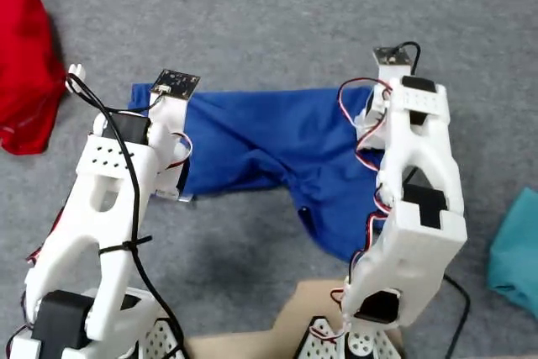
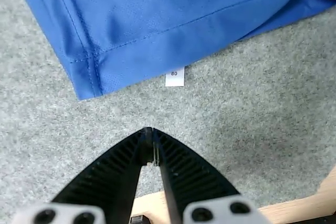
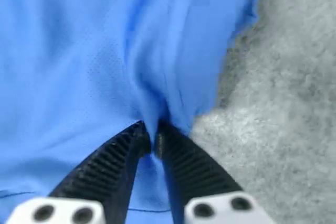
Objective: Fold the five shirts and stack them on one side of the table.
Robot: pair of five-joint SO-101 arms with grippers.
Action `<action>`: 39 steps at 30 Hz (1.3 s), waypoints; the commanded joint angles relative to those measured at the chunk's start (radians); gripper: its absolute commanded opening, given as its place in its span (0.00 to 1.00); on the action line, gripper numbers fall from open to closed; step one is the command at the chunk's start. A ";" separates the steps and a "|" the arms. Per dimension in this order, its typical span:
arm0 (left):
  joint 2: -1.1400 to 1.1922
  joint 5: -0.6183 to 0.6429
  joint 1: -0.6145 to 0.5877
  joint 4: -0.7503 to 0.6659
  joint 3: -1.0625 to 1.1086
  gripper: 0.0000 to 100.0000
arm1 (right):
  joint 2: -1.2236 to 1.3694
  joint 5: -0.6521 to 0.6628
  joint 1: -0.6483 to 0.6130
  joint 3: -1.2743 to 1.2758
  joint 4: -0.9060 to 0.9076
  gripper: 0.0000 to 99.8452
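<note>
The blue shirt (image 1: 269, 145) lies rumpled on the grey table (image 1: 252, 23). The right gripper (image 3: 151, 140) pinches a ridge of its cloth, likely to drag that side over into a fold. The left gripper (image 2: 149, 142) is clamped on nothing (just off the hem, near the white tag (image 2: 175, 77)) and seems poised to pin.

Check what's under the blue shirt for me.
The grey table cover shows all round the blue shirt, and a white tag pokes out at its hem. Anything beneath the fabric itself is covered.
</note>
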 commanded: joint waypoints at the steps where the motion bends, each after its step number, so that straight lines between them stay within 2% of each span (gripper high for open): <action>1: -0.004 0.006 0.003 -0.011 -0.035 0.02 | -0.004 -0.002 -0.007 -0.084 0.034 0.02; 14: -0.004 0.006 0.003 -0.003 -0.031 0.02 | 0.002 0.002 0.027 -0.226 0.071 0.02; 22: -0.004 0.006 0.003 -0.011 0.009 0.02 | 0.065 0.000 -0.001 -0.255 -0.009 0.02; 30: -0.004 0.006 0.009 -0.011 0.002 0.02 | 0.191 0.000 -0.001 -0.440 0.005 0.02; 39: -0.004 0.006 0.011 -0.032 0.009 0.02 | 0.305 0.002 -0.027 -0.697 0.141 0.02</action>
